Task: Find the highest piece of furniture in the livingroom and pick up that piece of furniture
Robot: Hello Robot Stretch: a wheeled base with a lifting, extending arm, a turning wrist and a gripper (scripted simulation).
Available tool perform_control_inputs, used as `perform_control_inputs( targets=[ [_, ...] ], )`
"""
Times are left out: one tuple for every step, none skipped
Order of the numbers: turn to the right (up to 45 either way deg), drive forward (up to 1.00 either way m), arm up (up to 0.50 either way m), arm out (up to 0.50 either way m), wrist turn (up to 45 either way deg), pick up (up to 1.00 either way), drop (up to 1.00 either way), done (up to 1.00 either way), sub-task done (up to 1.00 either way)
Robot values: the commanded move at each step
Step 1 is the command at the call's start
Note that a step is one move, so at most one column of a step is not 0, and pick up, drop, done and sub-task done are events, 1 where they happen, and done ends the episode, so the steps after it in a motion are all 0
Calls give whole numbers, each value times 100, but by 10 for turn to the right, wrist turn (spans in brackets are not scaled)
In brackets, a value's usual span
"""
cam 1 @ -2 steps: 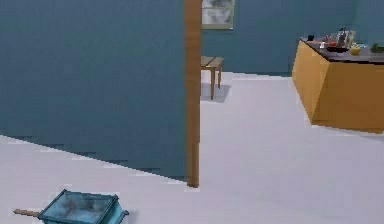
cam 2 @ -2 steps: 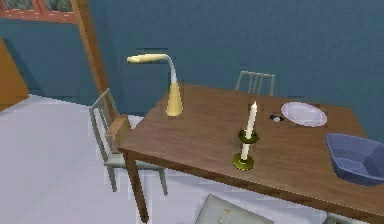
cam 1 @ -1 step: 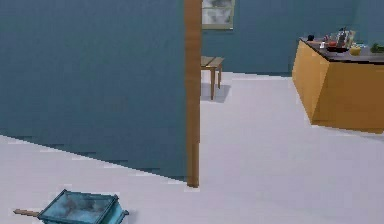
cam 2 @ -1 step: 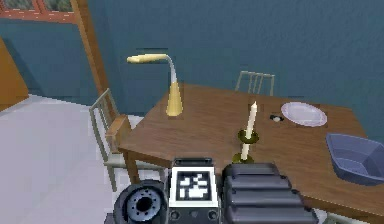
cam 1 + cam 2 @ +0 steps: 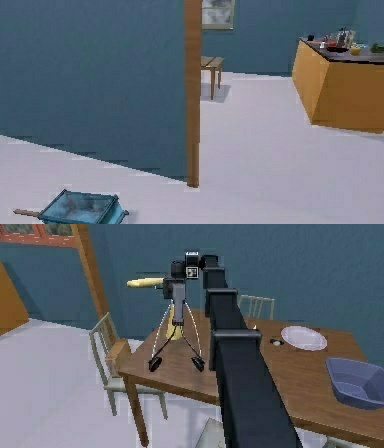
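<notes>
Crossing the table (image 5: 292, 370), arm (image 5: 236, 354), pincer (image 5: 176, 362) hold unclear

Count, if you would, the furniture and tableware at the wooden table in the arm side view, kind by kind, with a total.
Table: 1
Chairs: 4
Plate: 1
Bowl: 1
Small dark thing by the plate, kind unclear: 1
Total: 8

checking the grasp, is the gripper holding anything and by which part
Cannot tell: a yellowish long thing shows beside the gripper, with the wall behind its far end.
</notes>
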Motion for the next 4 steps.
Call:
perform_control_inputs(
  targets=[
    [0,0,0,0,450,0,0,0,0],
    [0,0,0,0,450,0,0,0,0],
    [0,0,0,0,420,0,0,0,0],
    [0,0,0,0,0,100,0,0,0]
  ],
)
